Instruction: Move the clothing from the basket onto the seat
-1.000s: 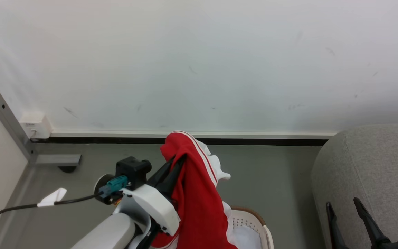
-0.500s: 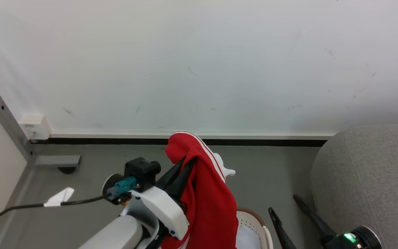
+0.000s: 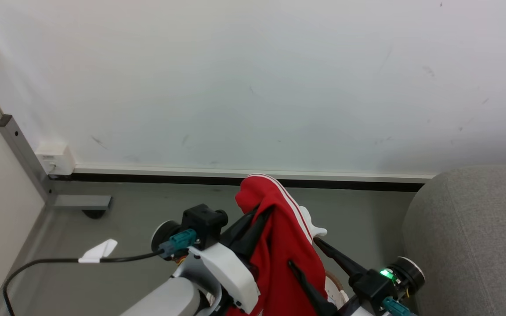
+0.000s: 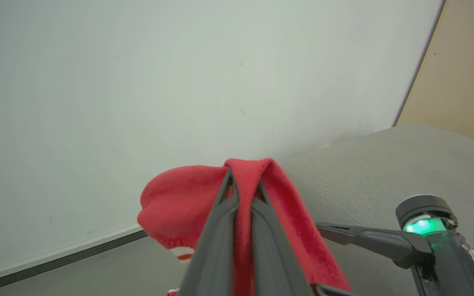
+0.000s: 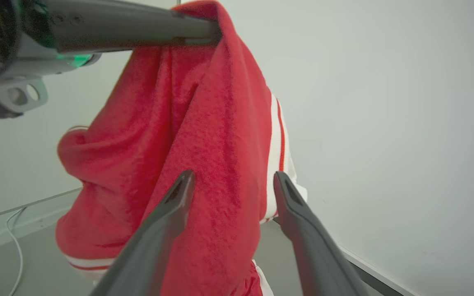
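Right gripper (image 3: 303,252) has swung in from beside the seat (image 3: 477,228) within the last second. Its fingers stand apart, straddling the hanging red garment (image 3: 279,250). Left gripper (image 4: 243,183) stays clamped on a fold at the top and holds the garment above the basket (image 3: 333,289), short of the seat. Likely a second grip before the carry.

Cloth: limp, fleecy, white edge stripes. Seat: coarse grey weave, rounded corner. Basket: perforated cream plastic, brown rim.
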